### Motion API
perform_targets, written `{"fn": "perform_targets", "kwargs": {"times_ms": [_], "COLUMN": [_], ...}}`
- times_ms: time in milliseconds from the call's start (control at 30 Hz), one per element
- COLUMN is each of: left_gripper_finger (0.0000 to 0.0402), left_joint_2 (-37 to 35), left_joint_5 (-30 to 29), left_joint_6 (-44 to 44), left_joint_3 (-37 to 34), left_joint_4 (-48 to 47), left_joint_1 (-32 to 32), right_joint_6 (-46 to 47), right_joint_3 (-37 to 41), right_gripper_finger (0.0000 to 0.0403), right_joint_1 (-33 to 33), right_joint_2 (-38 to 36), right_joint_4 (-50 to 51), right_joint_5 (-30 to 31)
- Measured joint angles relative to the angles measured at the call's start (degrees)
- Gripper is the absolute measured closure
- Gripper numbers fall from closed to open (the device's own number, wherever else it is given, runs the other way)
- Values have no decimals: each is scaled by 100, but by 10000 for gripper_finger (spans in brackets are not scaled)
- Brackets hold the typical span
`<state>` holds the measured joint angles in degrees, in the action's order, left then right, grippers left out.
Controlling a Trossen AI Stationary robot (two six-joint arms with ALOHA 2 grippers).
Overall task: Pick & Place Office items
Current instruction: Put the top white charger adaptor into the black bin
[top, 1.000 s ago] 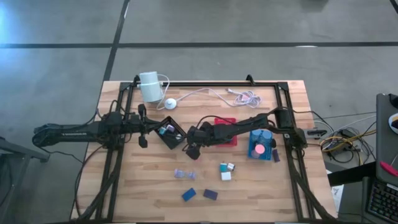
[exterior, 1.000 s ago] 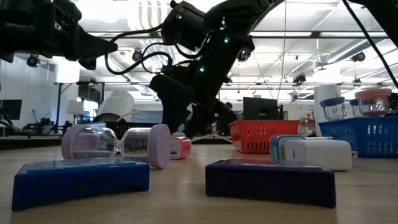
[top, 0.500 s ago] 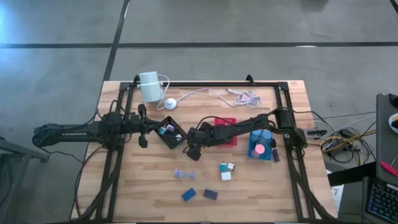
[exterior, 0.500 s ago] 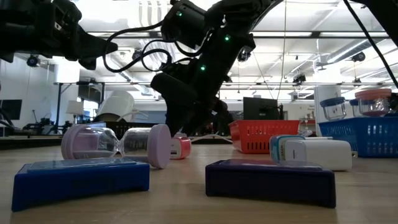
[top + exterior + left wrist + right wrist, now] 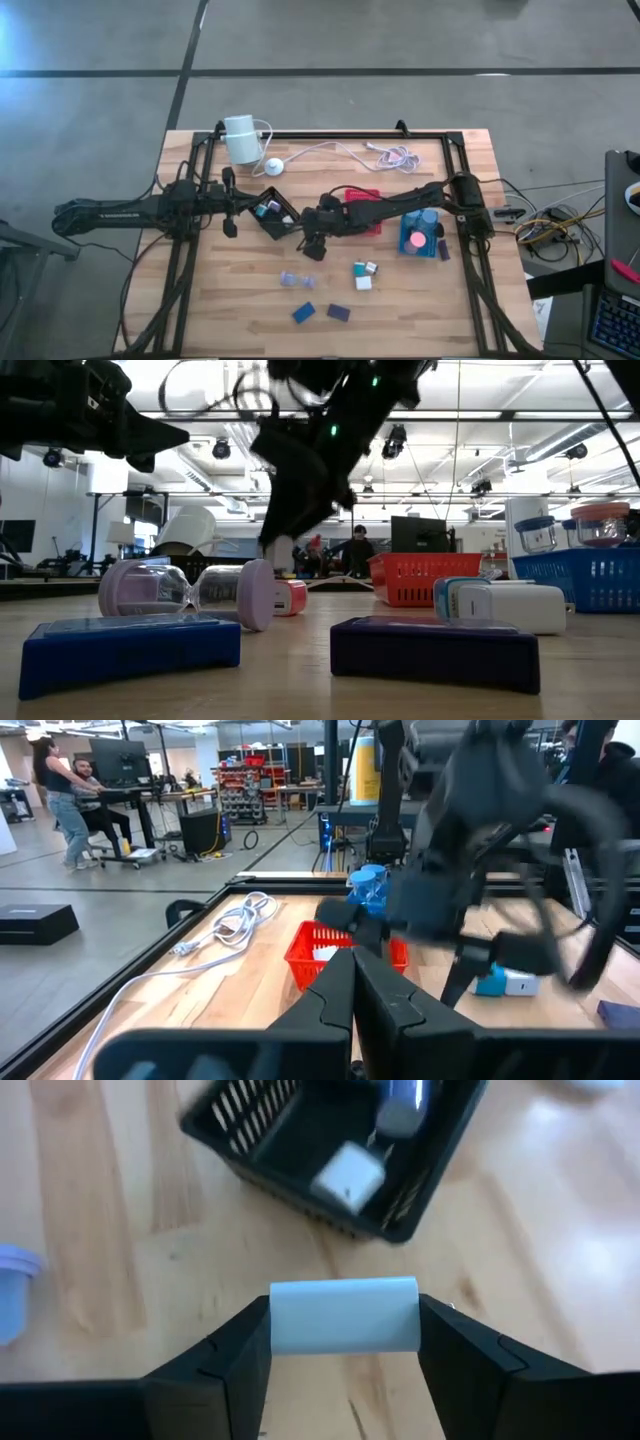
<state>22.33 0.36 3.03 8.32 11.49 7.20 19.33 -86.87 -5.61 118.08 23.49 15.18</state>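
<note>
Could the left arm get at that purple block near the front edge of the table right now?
Probably yes. The left tool sits shut beside the black tray, holding nothing. The purple block lies in the open with bare wood around it, apart from the blue block. The right tool, gripping a white block, hangs farther back.

High view: overhead, straight down, far; takes in whole worktop (image 5: 240, 300), both arms, floor round it. Low view: at worktop level, facing level across into room, v. close to blue block (image 5: 130, 650) and purple block (image 5: 435, 652). Left wrist view: on left arm, facing across worktop to red tray (image 5: 345, 952), room w/ people behind. Right wrist view: on right arm, facing down, close over black tray (image 5: 330, 1155). Red tray shared by high, low, left wrist views; black tray by high and right wrist.
</note>
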Motion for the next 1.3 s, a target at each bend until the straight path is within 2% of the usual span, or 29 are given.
{"fn": "perform_targets", "kwargs": {"times_ms": [133,267,500,600,900,1100,1300], "left_gripper_finger": [394,394,394,394,394,394,394], "left_joint_2": [0,-1,-10,-11,-9,-9,-6], "left_joint_5": [0,-4,-19,-22,-39,-42,-42], "left_joint_6": [0,1,22,22,172,173,170], "left_joint_3": [0,1,0,0,-7,-9,-9], "left_joint_4": [-2,-2,-42,-42,-42,-39,-39], "left_joint_1": [0,-2,4,3,7,7,7], "right_joint_6": [-414,-751,-776,-710,-824,-926,-931], "right_joint_3": [151,769,2973,3926,6102,7376,8080], "right_gripper_finger": [203,203,203,203,203,203,203], "right_joint_1": [-203,-397,-411,-419,-417,-419,-415], "right_joint_2": [-502,-1278,-3073,-3790,-5732,-6735,-7515], "right_joint_4": [-382,-1430,-4201,-5044,-6722,-8045,-8104], "right_joint_5": [148,92,-629,-668,-582,-577,-228]}}
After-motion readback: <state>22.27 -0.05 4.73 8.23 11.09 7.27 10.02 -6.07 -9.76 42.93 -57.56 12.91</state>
